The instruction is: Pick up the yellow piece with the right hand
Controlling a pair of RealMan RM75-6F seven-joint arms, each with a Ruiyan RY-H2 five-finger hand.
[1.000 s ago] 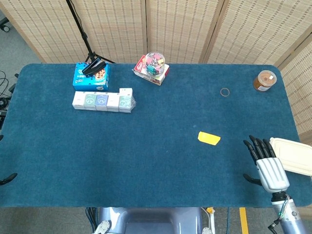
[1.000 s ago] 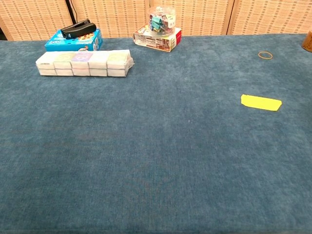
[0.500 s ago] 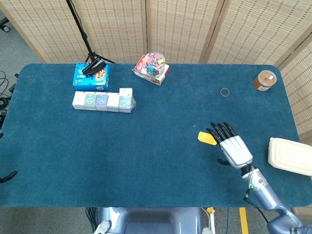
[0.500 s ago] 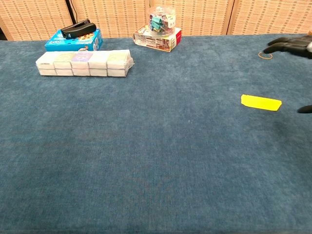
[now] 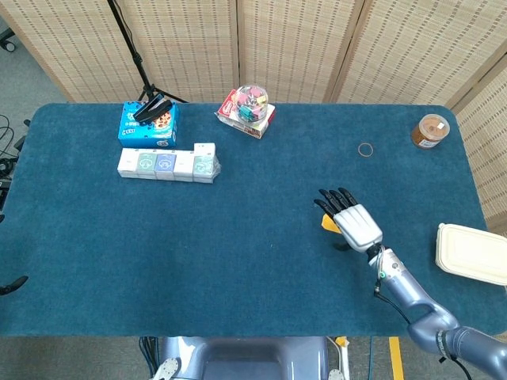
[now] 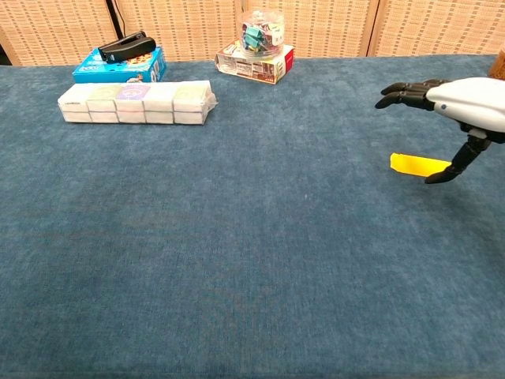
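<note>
Right hand is seen spread open above the yellow piece, fingers apart and nothing held; in the chest view the same hand is shown from the side, its dark fingers stretched flat toward the left and its thumb dropped down at the piece's right end. Whether the thumb tip is touching the piece cannot be told.

From the head view only a small yellow corner is left showing at the hand's left edge; the rest is hidden under the palm. In the chest view most of the piece is laid bare: one flat strip, lying on the blue bench with its long axis running left to right across the frame.

The left hand is shown only by its fingertips at the head view's left edge.

Further things are counted out. One blue box with one black stapler on top is found at the far left, and one row of wrapped white packets just in front of it. One clear tub of coloured clips is seated on one red-and-white box. Only the head view takes in one rubber band, one brown-lidded jar in full and one cream lidded container at the bench's right edge.
</note>
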